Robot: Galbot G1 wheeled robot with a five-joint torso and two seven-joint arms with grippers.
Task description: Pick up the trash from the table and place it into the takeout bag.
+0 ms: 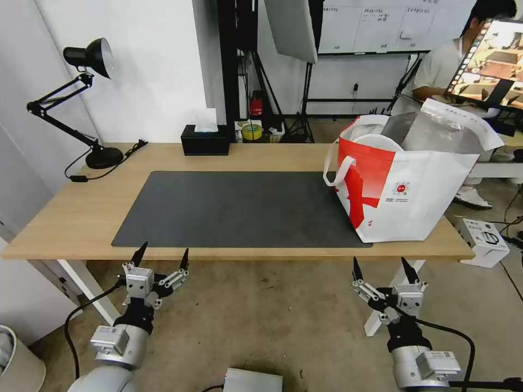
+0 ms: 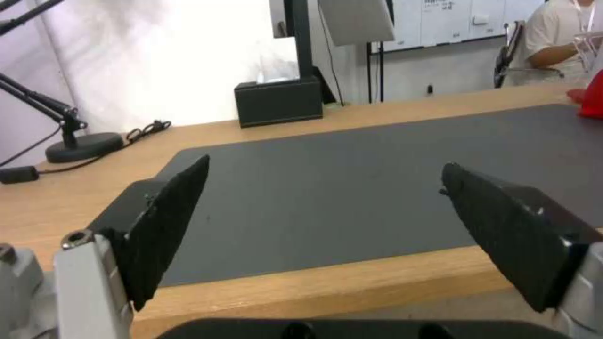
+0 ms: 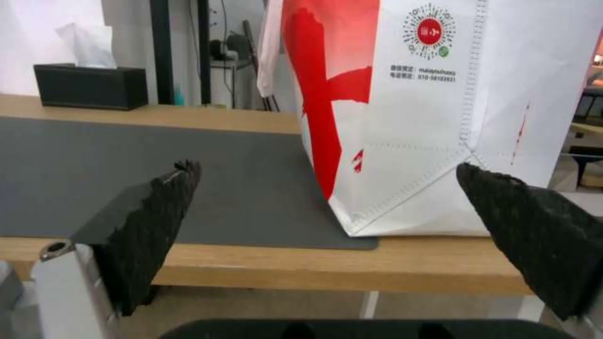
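Note:
The takeout bag (image 1: 414,201), red and white with white loop handles, stands upright on the right end of the table (image 1: 71,212), partly on the dark grey mat (image 1: 239,209). Inside its open top I see trash: the white round rim of a bowl (image 1: 377,142) beside silvery and clear sheet material (image 1: 436,130); the rest of its contents are hidden. My left gripper (image 1: 166,247) hangs open just in front of the table's front edge, left of centre. My right gripper (image 1: 379,261) hangs open in front of the front edge, facing the bag (image 3: 427,117). Both hold nothing.
A black tissue box (image 1: 205,140) sits at the table's back edge. A black desk lamp (image 1: 103,157) and its cable occupy the back left corner. White table legs (image 1: 87,288) stand by both grippers. A small white box (image 1: 485,239) lies on the floor at right.

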